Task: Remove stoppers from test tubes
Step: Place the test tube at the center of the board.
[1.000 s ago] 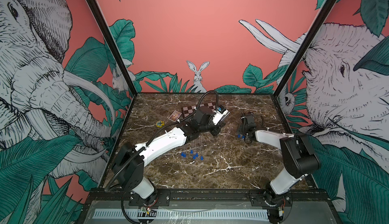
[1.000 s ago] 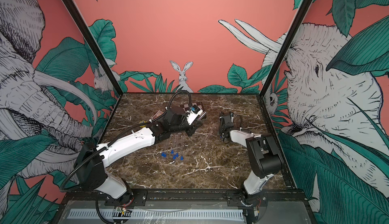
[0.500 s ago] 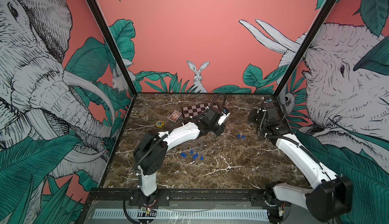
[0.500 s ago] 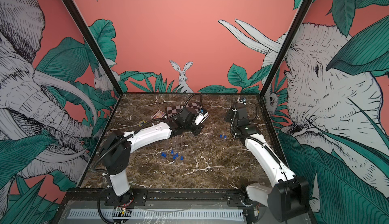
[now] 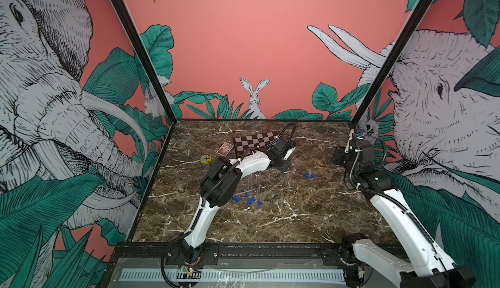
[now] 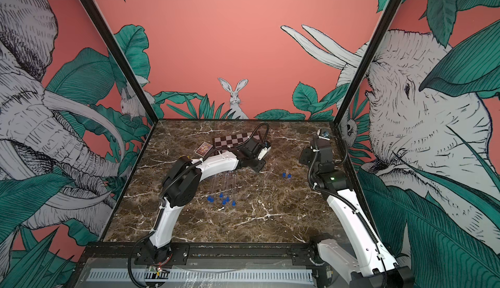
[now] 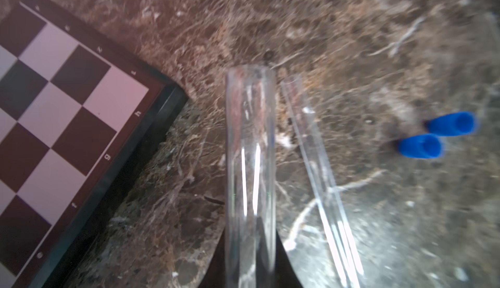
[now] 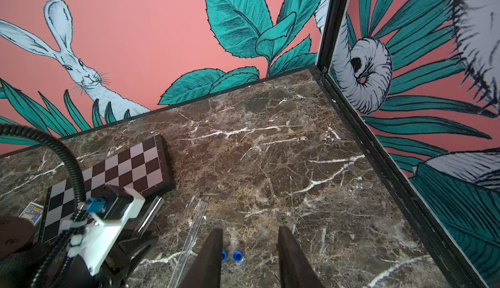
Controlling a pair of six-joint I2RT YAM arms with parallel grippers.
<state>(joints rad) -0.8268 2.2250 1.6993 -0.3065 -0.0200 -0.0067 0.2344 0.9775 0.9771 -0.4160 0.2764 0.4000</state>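
Note:
My left gripper is shut on a clear test tube whose open end carries no stopper. A second bare tube lies on the marble beside it. Two loose blue stoppers rest to the right of these tubes, seen in both top views. My right gripper hangs open and empty high above them, near the back right corner. Several more tubes lie under my left arm with blue stoppers at their near ends. The left gripper sits by the chessboard's corner.
A chessboard lies at the back, with a small card and a yellow toy piece to its left. The right wall's black frame post stands close to my right gripper.
My right arm has lifted off the table and swung to the back right, its jaws widening, leaving two stoppers on the marble. My left gripper has shifted rightwards, still holding its tube.

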